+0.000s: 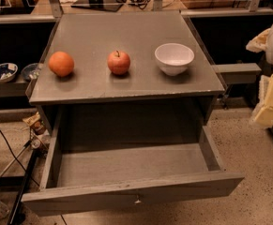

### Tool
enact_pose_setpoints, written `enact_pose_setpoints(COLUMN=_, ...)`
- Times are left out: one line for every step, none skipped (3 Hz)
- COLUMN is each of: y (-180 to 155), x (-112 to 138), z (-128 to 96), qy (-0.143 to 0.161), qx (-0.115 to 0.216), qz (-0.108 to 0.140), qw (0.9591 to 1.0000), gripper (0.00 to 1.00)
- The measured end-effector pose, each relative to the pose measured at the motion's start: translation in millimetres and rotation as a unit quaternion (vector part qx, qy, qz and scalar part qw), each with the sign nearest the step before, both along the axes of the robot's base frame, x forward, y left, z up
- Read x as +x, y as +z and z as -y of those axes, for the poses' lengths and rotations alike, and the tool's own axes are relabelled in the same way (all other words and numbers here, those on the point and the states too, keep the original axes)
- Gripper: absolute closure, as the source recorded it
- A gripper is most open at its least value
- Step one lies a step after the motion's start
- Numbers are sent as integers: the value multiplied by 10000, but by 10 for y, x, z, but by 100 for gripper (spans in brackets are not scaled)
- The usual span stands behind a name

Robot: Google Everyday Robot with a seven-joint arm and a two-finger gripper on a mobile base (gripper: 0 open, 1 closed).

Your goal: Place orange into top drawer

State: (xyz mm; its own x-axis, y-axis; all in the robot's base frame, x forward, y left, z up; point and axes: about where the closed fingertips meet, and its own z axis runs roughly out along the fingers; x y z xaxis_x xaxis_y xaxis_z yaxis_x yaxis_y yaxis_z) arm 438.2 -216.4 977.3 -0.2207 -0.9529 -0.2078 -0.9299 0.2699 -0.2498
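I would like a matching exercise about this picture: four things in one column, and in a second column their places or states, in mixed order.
Things:
1. orange
2. apple
3. bowl
4. drawer

Places or states:
A. pulled open, below the tabletop
B. left side of the tabletop
C. right side of the tabletop
D. middle of the tabletop

Pairs: 1-B, 2-D, 3-C, 4-A.

The gripper is at the picture's right edge, away from all four.
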Motion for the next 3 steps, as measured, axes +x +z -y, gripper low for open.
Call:
enact_pose_setpoints(y=0, x=0, z=-1, qy=1, qx=0, qz=1, qw=10000, gripper=0)
enact_pose_setpoints(y=37, x=15, z=-170, qy=147, qx=78, qz=124, qw=9998, gripper=0)
enact_pose_setpoints(y=60, x=35, z=-446, qy=373, qx=231, qz=278, qw=9986, gripper=0)
